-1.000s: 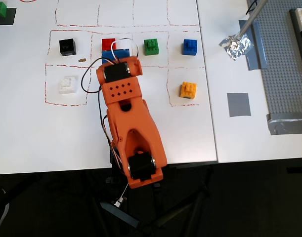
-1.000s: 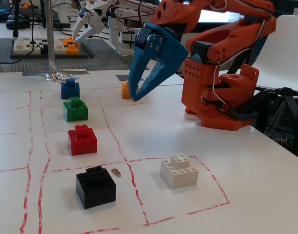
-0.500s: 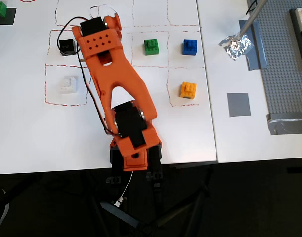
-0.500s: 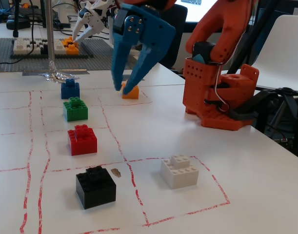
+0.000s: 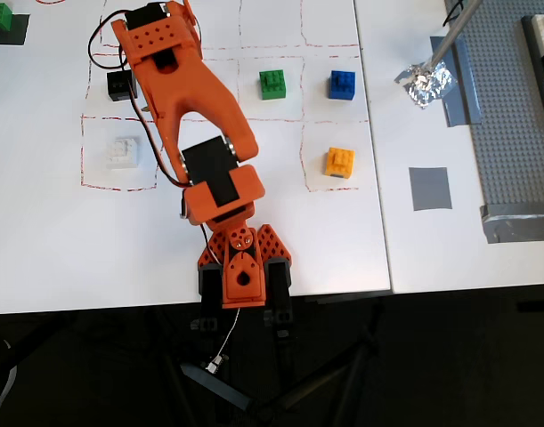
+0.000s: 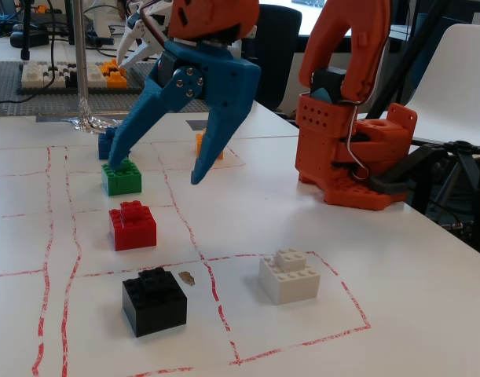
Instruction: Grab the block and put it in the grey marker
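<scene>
- In the fixed view the black brick sits nearest the camera, one of it, with the single white brick to its right, each inside a red-drawn square on the white worktop.
- Just behind the black one stands the block, the only red brick, resting on the worktop and touched by nothing; the overhead view hides it under the arm.
- Behind it is one green brick, also seen from overhead.
- The hand hangs above the worktop behind the block, its two blue fingers spread wide and pointing down, empty; the left fingertip only overlaps the green brick in the fixed view and is well clear of it.
- The orange arm reaches from its base at the worktop's edge out across the grid, folded at the elbow.
- Farther back are one blue brick and one orange-yellow brick.
- The grey marker, a single bare square patch, lies well apart on the right of the overhead view, near the long grey baseplate.
</scene>
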`<action>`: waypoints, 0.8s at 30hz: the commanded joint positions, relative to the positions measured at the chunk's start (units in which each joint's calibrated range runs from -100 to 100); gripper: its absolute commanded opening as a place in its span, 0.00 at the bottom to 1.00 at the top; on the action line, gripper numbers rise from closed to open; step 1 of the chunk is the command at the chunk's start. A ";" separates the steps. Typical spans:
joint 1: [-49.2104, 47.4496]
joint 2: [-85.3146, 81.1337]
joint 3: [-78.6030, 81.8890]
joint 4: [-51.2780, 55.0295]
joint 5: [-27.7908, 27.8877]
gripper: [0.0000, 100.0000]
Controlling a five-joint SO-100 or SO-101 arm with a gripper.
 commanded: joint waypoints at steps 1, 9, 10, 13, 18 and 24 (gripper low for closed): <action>0.15 -0.39 -7.36 0.80 -0.20 0.37; 1.47 7.20 -11.35 0.15 -0.10 0.38; 1.64 8.06 -11.62 -0.02 -0.10 0.38; 2.26 10.64 -13.07 -0.02 -0.15 0.38; 3.23 15.21 -15.88 -0.02 -0.20 0.39; 4.29 18.57 -18.42 -1.08 0.34 0.38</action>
